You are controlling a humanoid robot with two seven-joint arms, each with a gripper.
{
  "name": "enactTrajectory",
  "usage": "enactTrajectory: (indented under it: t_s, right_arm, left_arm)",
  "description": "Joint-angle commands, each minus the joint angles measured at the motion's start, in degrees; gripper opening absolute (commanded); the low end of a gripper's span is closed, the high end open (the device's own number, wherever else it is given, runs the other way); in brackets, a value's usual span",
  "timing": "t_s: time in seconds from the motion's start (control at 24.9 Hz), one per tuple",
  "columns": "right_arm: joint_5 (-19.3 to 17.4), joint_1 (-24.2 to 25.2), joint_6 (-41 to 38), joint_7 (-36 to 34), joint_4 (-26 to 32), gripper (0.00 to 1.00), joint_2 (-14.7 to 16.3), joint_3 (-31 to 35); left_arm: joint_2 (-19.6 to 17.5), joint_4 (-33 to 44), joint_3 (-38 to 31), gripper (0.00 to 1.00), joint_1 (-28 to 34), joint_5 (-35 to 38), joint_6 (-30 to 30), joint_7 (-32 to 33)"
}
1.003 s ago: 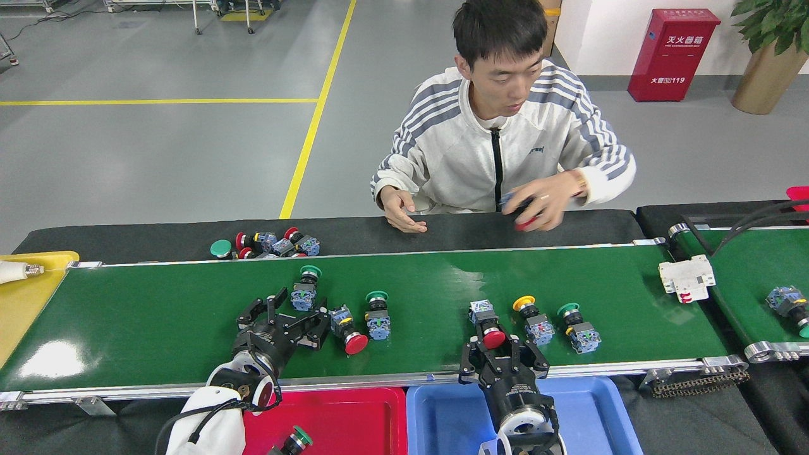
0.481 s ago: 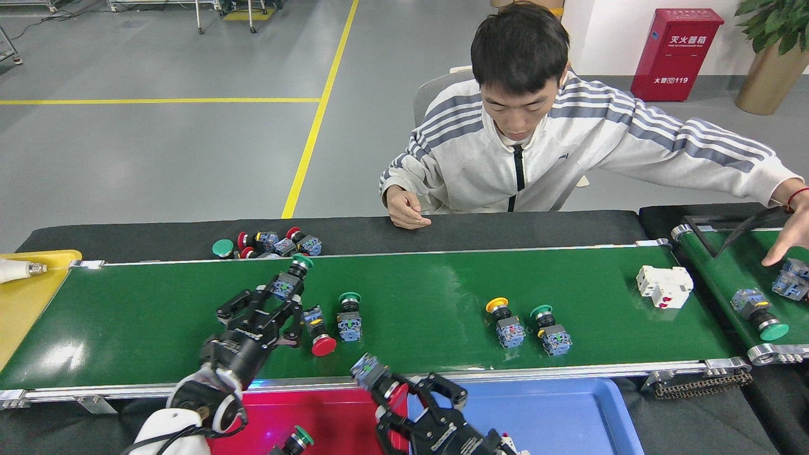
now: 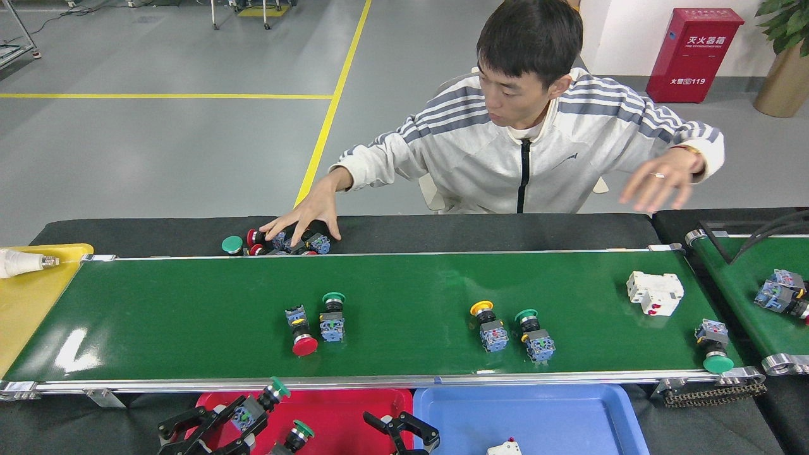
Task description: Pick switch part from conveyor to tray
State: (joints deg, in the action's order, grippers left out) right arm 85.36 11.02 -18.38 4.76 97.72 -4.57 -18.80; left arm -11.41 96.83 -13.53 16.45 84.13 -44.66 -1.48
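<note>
Factory floor, grey with yellow lines; red cabinet (image 3: pixel 694 55) at 1 o'clock. Long glossy green conveyor (image 3: pixel 189 316) spans the view, silver rails, black mat behind. A person (image 3: pixel 524 145) sits across, one hand (image 3: pixel 303 218) on a pile of switches at 11 o'clock off the belt.

Left gripper (image 3: pixel 243 417) at 7 o'clock, over the red tray (image 3: pixel 354 411), clamped on a green-cap switch (image 3: pixel 259 404). Right gripper (image 3: pixel 404 430) at 6 o'clock, jaws apart, empty, between red and blue tray (image 3: pixel 569 411).

On the belt: red-cap switch (image 3: pixel 298 328) and a green one just beside it at centre-left, a yellow/green pair at centre-right, one more at 4 o'clock by the roller, white breaker (image 3: pixel 655 292) at 3 o'clock.

Parts look light, rigid plastic; round cap likely slippery and rolls. Best grip probably across the square blue contact block, flat sides. Glossy belt gives little friction, so a nudge could slide it
</note>
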Motion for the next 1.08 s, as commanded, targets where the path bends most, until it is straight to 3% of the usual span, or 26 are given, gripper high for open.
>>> enactTrajectory:
  t_s: [0.0,0.12,0.2,0.24,0.28,0.44,0.56,0.8,1.04]
  right_arm:
    - [-2.3,1.54,6.25,-4.06,1.77,0.98,-0.97,6.67]
    - [-5.81,3.3,16.97,-10.21,0.54,0.98,-1.14,13.09]
    - [-5.99,3.57,21.9,-11.18,0.02,0.98,-1.06,13.62]
    - [-5.99,3.48,23.39,-11.18,0.02,0.99,-1.06,13.62]
    - [-5.99,2.95,23.57,-11.09,0.02,0.99,-0.88,13.35]
    - [-4.23,-0.74,23.66,-10.48,-0.42,0.99,-0.35,8.96]
    - [-1.33,-4.7,23.57,-6.7,-3.85,0.99,-0.27,5.88]
    - [-1.24,-10.23,19.0,-1.07,-9.3,0.99,0.0,4.13]
    - [-1.16,-14.36,11.35,2.88,-14.22,0.99,-2.46,3.07]
  left_arm:
    - [0.07,1.43,-1.5,1.0,0.25,-0.2,-0.34,-0.19]
    - [4.37,2.22,-6.86,1.0,0.34,-0.02,-0.34,-0.19]
    - [8.77,3.45,-8.79,1.0,0.16,-0.02,9.42,-0.19]
    - [9.03,4.24,-8.71,1.0,0.34,-0.02,17.68,-0.19]
    - [9.03,4.5,-8.71,1.0,0.34,-0.02,22.16,-0.19]
    - [7.89,4.33,-8.44,1.0,0.07,-0.02,22.51,-0.1]
    - [7.71,4.24,-5.98,1.0,-0.45,0.33,20.32,0.16]
    - [7.19,0.73,-0.8,1.0,-7.04,0.42,19.52,10.97]
    - [6.92,-5.6,-0.53,1.0,-13.46,0.51,20.05,12.2]
